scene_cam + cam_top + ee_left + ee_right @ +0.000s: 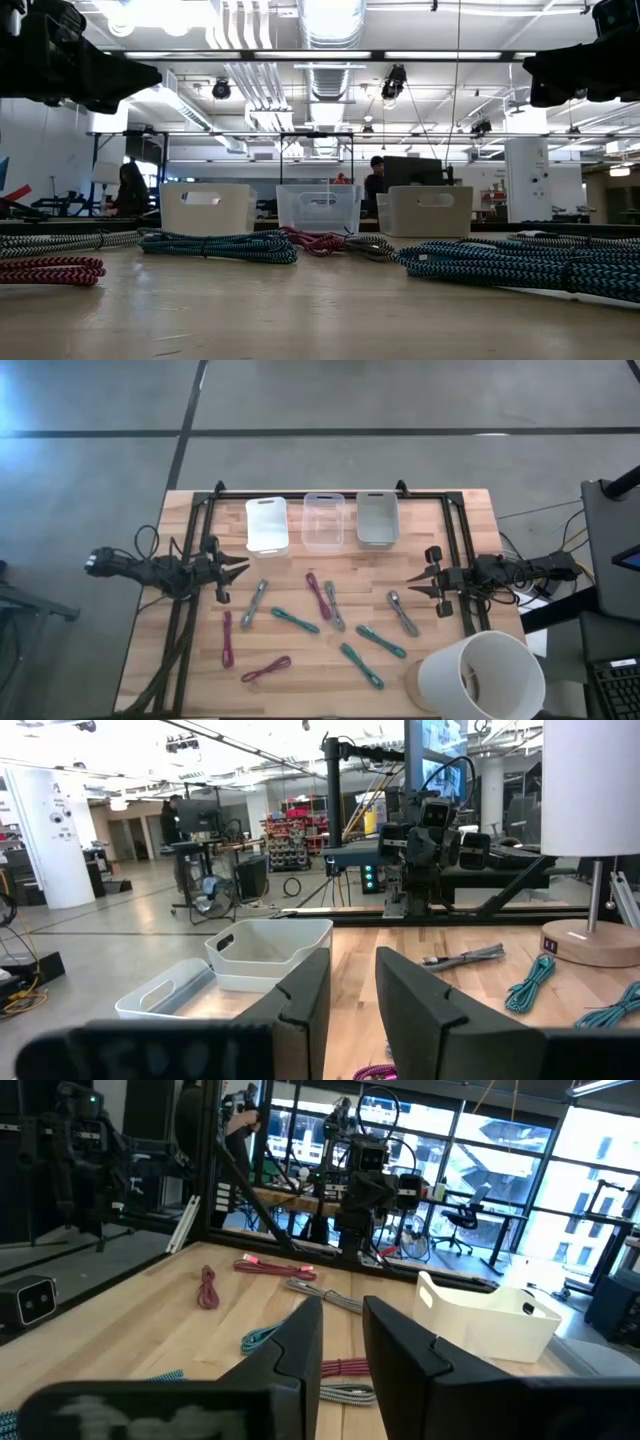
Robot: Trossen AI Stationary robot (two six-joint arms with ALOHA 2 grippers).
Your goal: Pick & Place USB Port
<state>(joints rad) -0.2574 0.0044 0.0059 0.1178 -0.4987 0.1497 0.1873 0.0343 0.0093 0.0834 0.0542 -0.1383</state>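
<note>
Near cables: braided teal cable [520,265] and red cable [50,270] lie closest to the low camera, coiled on the wood table [300,670].
Left gripper [240,570]: at the table's left edge, fingers [300,1010] parted by a narrow gap, nothing between them.
Right gripper [412,585]: at the right edge, facing the left gripper, fingers [300,1345] slightly apart, grasping nothing.
Cables: bundled USB cables, teal, maroon and grey, spread on the table between the two grippers.
Bins: white bin [267,524], clear bin [323,521] and grey bin [377,519] stand in a row beyond the cables; all rectangular plastic with cut-out handles.
Contents: seen from above, the three bins look empty.
Lamp: white cylindrical shade [482,672] near the right gripper; the left wrist view shows its round wooden base [590,942].
Room: people at desks show in the low view.
</note>
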